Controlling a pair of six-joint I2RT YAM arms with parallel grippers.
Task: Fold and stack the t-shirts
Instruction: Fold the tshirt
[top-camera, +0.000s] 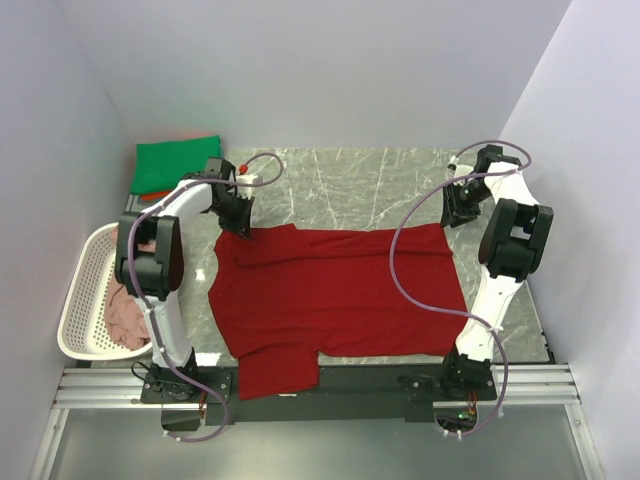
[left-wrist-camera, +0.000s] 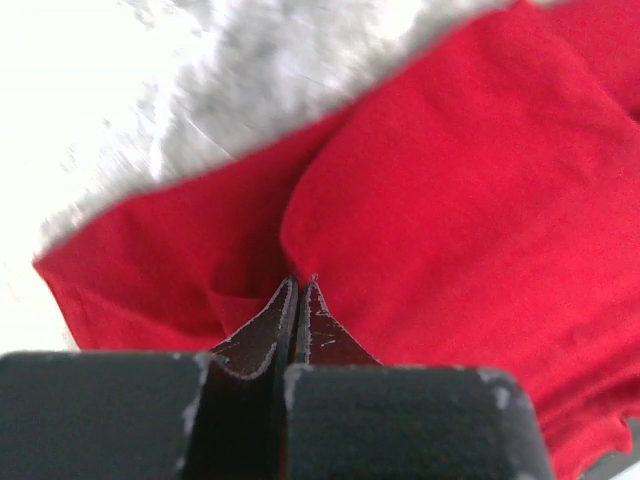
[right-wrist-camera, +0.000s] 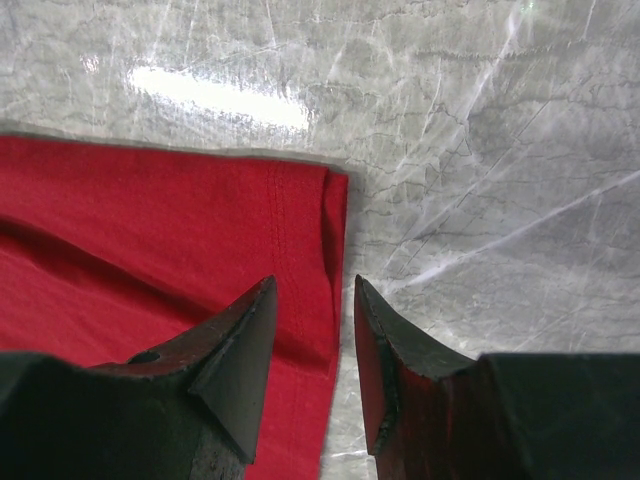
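The left gripper (left-wrist-camera: 298, 284) pinches the far-left corner of the dark red t-shirt (top-camera: 335, 290). The right gripper (right-wrist-camera: 312, 288), fingers spread astride the far-right hem, may close beside it and miss.

Wore white shells along the left arm (top-camera: 168, 318) and right arm (top-camera: 490, 305), with bulky black housings at the joints; trailed a lilac cable (top-camera: 394, 258) in loose loops; ended in the black left gripper (left-wrist-camera: 298, 283) and right gripper (right-wrist-camera: 312, 285); showed dark wedge-shaped fingers (right-wrist-camera: 235, 350), scuffed pale at their edges; carried a small green light (top-camera: 462, 411) at the right base.
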